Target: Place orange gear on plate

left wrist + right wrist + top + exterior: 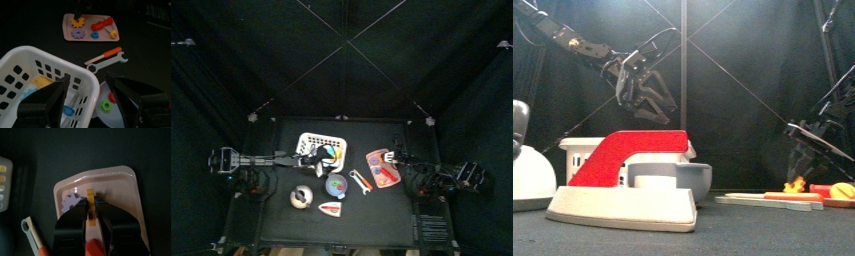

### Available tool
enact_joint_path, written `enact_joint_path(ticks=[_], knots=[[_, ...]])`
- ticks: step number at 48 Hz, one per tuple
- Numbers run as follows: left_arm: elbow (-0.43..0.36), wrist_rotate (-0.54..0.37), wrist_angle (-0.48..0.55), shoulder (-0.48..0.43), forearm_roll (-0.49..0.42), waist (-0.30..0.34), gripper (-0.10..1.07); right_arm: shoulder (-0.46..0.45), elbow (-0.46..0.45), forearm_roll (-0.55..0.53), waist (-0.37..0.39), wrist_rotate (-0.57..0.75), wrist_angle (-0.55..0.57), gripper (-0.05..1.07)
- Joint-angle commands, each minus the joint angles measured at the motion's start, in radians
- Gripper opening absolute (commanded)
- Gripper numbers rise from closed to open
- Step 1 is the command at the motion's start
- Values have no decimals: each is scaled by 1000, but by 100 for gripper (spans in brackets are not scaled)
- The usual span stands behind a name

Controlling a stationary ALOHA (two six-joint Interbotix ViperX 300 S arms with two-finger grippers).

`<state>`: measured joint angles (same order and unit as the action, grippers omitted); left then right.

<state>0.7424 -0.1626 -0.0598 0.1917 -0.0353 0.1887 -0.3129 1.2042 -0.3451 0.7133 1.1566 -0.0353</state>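
Observation:
The orange gear [89, 207] stands on edge between my right gripper's [89, 212] shut jaws, just over the pink tray [107, 182] beside a purple gear [69, 202]. In the left wrist view the orange gear [78, 22] sits at the tray's [90, 40] far corner under the right gripper. The grey pot [337, 185] lies mid-table and holds small coloured pieces; it also shows in the left wrist view [115, 111]. My left gripper [88, 92] is open and empty, held high above the white basket [33, 75] and the pot's edge.
An orange-handled screwdriver [107, 56] lies between the tray and the pot. A red and white block [627, 180] and a white round thing [301, 197] stand near the front edge. A red piece [101, 24] and a blue piece [95, 35] lie on the tray.

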Motion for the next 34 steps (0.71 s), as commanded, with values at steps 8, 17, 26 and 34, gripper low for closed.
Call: enact_joint_path(ticks=[8,17,26,34], knots=[[-11,0,-8,11,0,2,93,6,-17,-26,5,0,0,66],[-11,0,-8,11,2,0,93,-12,-29,-29,5,0,17,74],[-9,0,-3,11,2,0,93,-34,-44,-38,5,0,63,86],[-6,0,-2,11,2,0,93,-64,-54,-57,-3,0,98,92]])
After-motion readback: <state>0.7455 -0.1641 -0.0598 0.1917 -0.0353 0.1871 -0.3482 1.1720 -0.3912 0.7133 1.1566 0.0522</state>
